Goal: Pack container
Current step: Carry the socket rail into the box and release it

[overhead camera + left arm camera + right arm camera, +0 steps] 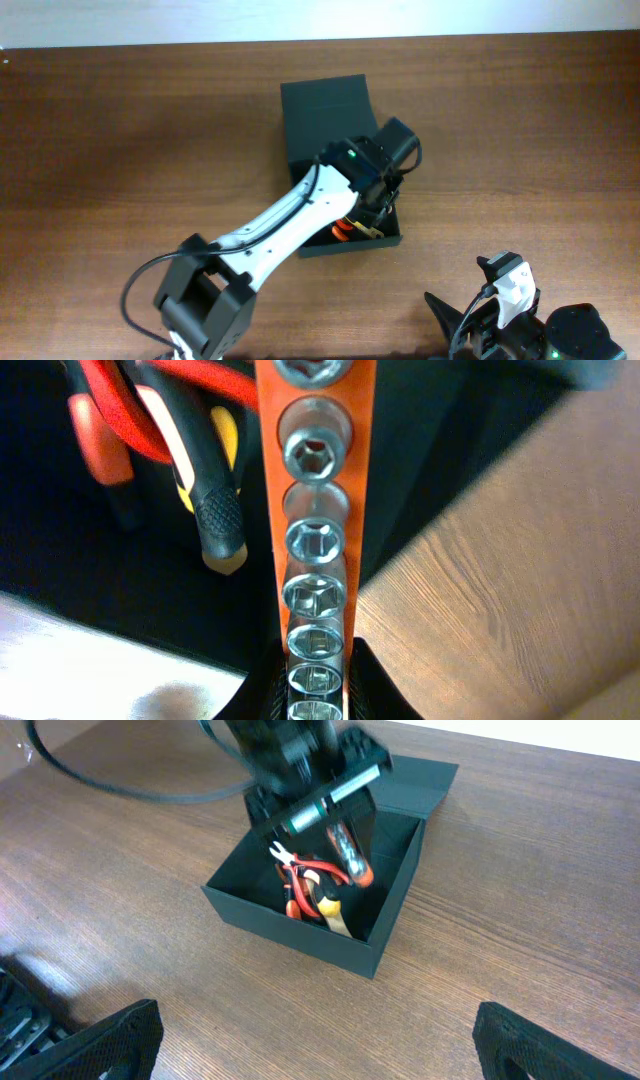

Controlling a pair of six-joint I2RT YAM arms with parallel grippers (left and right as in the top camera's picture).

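The container (pixel 300 930) sits on the desk (pixel 120 140), a little right of centre in the overhead view, its flap lid (pixel 325 100) thrown back on the far side. Inside lie red-handled pliers (pixel 298 880) and a tool with a black and yellow grip (pixel 215 510), close together. The left gripper (pixel 312 678) is above the box, its jaws clenched on an orange socket rail (pixel 315 510). The right gripper (pixel 330 1045) is off to the near right of the box, well apart from it, jaws released and spread wide.

Only the left wrist view shows the row of chrome sockets (pixel 315 540) on the rail; overhead, the arm hides most of the contents; the right wrist view alone shows the box whole from the side, with the tools against its floor.
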